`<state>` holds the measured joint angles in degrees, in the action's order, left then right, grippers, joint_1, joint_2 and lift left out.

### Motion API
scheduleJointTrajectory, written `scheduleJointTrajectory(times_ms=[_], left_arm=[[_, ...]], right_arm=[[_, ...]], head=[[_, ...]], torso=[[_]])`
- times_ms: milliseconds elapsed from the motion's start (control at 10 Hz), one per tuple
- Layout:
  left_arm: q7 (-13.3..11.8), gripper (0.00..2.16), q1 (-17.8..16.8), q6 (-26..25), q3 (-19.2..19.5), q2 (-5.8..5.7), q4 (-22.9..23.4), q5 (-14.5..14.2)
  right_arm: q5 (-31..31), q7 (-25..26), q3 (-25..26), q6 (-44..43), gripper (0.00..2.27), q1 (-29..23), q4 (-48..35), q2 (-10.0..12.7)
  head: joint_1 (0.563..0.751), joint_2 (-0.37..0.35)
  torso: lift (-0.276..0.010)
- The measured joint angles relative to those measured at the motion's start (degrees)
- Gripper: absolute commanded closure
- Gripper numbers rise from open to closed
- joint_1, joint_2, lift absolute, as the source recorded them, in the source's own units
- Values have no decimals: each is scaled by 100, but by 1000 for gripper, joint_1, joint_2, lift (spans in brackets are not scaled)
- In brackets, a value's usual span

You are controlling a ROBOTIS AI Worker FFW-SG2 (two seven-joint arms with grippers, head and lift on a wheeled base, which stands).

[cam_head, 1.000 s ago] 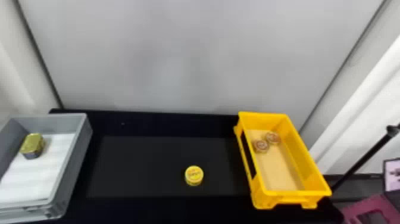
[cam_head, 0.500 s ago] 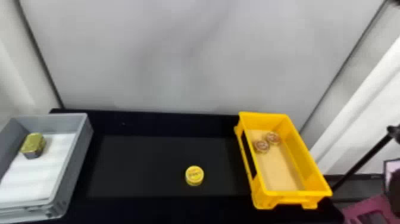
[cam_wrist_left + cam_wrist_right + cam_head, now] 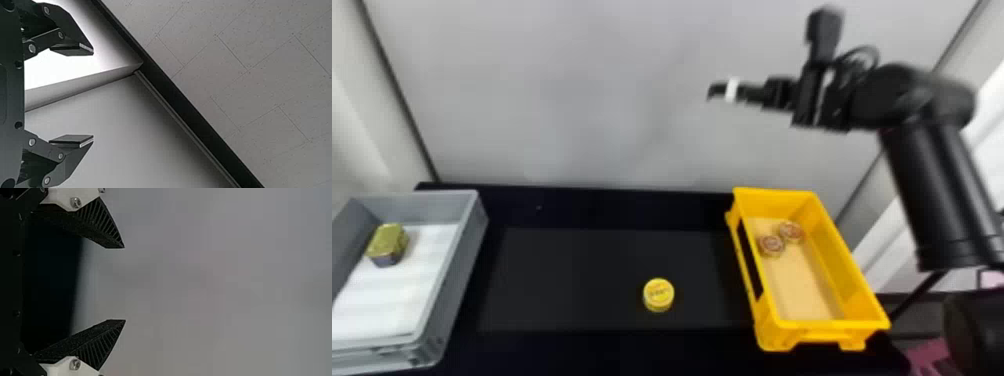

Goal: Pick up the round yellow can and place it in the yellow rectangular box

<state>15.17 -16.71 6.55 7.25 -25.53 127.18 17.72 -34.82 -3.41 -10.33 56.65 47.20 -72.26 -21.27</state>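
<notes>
Right pincer [image 3: 125, 284] just now swings into head view, spread, empty, high above bench [image 3: 582, 280]. Round yellow can [image 3: 658, 295] unmoved on bench, left of yellow rectangular box [image 3: 812, 332]. Approach likely starting; grasp still ahead. Left pincer [image 3: 93, 95] spread, empty.

Right arm [image 3: 939, 195] raised, right gripper [image 3: 716, 91] above surface [image 3: 607, 207] far edge in head view, fingers spread. Left gripper [image 3: 93, 94] spread too.

We see the round yellow can [image 3: 659, 295] lying flat, printed lid up, on the black tabletop [image 3: 572, 280] – left of the yellow rectangular box [image 3: 824, 331] and apart from it. Our box sits upright, open-topped – its long sides slanting slightly, its floor paler.
</notes>
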Motion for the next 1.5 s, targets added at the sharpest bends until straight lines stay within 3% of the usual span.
scheduleJointTrajectory(times_ms=[300,500,900,1500], left_arm=[[50,450,65,94,-24,145,-68,-14],[72,450,48,137,-92,188,-123,-29],[83,450,-19,197,-211,235,-214,-59],[83,450,-61,241,-309,288,-288,-100]], right_arm=[[1449,-1200,-224,-14,124,-439,1107,637],[2024,-1593,-337,-255,124,-775,1664,930],[2554,-1996,-655,-739,85,-1184,2427,1214],[3324,-2309,-917,-1050,44,-1360,2779,1555]], head=[[694,-169],[694,-169],[694,-169],[694,-169]], torso=[[0],[0],[0],[0]])
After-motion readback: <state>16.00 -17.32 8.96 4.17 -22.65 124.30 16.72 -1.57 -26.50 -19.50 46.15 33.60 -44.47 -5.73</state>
